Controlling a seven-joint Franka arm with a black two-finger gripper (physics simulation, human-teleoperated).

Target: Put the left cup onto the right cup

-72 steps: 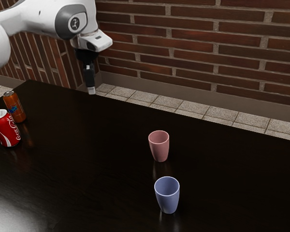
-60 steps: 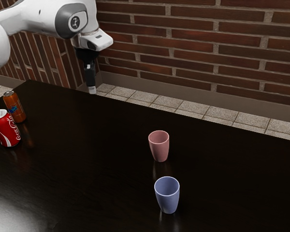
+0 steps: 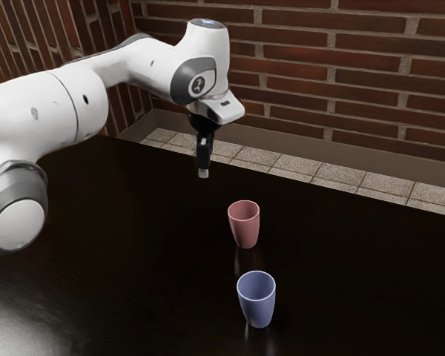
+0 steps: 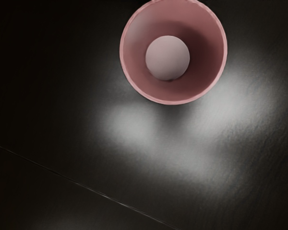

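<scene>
A pink cup [image 3: 243, 222] stands upright on the dark table [image 3: 119, 237]. A blue-lilac cup [image 3: 256, 298] stands upright nearer the front, slightly toward the exterior view's right. My gripper [image 3: 202, 174] hangs pointing down in the air, above the table and up-left of the pink cup, touching nothing. In the wrist view I look down into the pink cup [image 4: 173, 52], which is empty and lies a little ahead of my hand.
My white arm [image 3: 52, 126] spans the exterior view's left side over the table. A brick wall [image 3: 341, 67] and a strip of tiled floor [image 3: 319, 167] lie beyond the table's far edge. A seam in the tabletop [image 4: 77, 184] runs under my hand.
My arm has swung toward the exterior view's right and the gripper has come down, closer to the pink cup. The arm now covers the two cans at the left. Neither cup has moved.
</scene>
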